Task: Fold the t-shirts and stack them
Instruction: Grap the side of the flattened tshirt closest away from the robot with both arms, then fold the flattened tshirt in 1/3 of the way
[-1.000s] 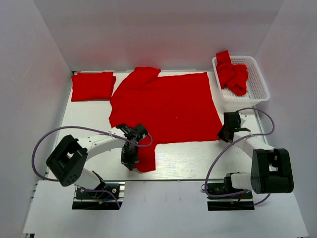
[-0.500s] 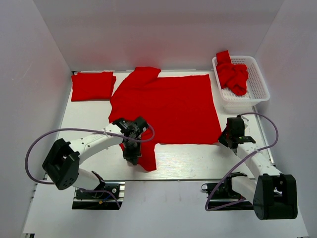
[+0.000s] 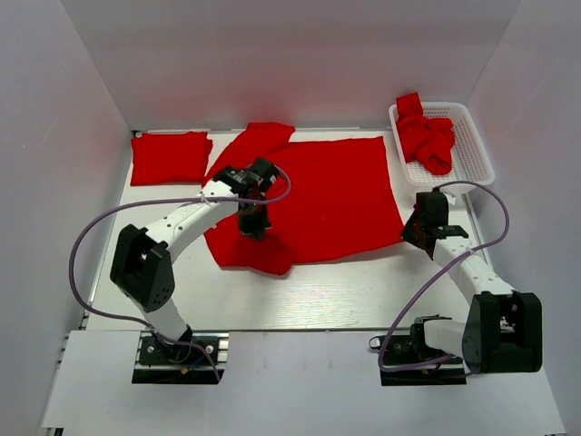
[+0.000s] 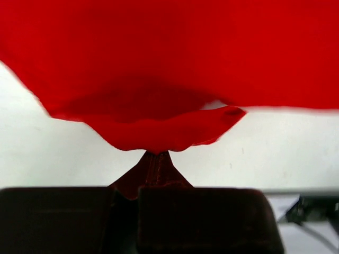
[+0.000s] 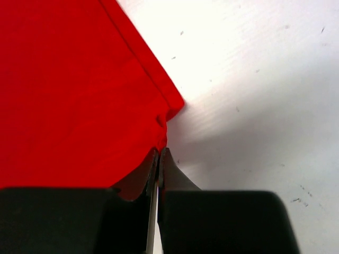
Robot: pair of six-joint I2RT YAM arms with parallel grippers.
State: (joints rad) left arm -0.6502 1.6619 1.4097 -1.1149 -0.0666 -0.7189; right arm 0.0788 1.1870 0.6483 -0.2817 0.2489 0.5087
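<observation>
Pinching the limp, light, bright red cloth t-shirt [image 3: 336, 191] spread on the white table [image 3: 363, 291], with left gripper [image 3: 255, 229] clamped on a raised near fold, right gripper [image 3: 408, 241] clamped on the near right hem corner. Likely sags, drapes; best gripped at hems.

bench [image 3: 363, 291]: white and flat, closed in by white walls at the left, back and right.
spread t-shirt [image 3: 336, 195]: red, lying open across the middle of the bench. Most of it is flat, its near-left part is rumpled and doubled over, and one sleeve reaches the far edge.
folded t-shirt [image 3: 170, 157]: red, a neat rectangle lying flat in the far-left corner, just beside the spread t-shirt.
basket [image 3: 474, 145]: white plastic lattice, standing in the far-right corner, near the spread t-shirt's right edge.
</observation>
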